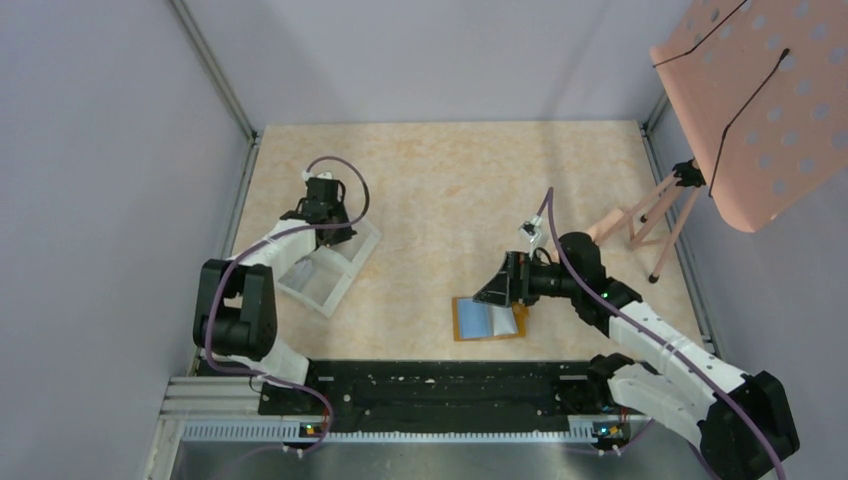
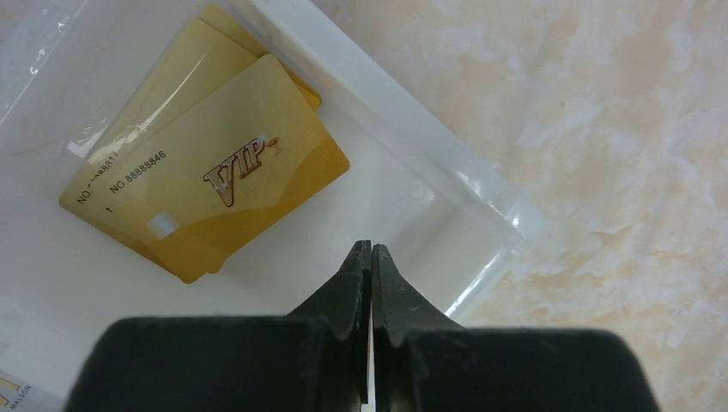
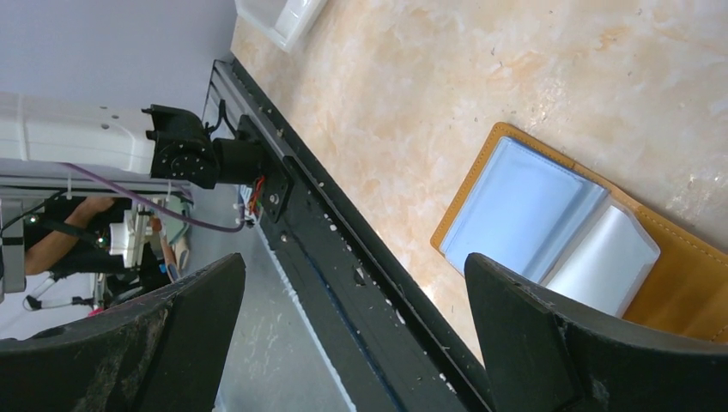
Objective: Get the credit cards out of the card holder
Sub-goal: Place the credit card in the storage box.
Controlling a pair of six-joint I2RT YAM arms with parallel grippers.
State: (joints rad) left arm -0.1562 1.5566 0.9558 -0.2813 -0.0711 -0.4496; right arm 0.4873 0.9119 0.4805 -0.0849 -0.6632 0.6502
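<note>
Hovering over the unfolded card holder [image 3: 674, 279], right claw [image 3: 354, 283] is spread wide; left claw [image 2: 371, 249] is pinched closed above gold cards [image 2: 223, 172] in tray [image 2: 481, 197].

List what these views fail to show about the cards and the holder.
- Right wrist: card holder runs behind a right finger and off the edge; whether its blue pockets hold cards is unclear.
- Left wrist: top gold card covers the number on the card beneath.
- Top external: tray contents too small.
</note>
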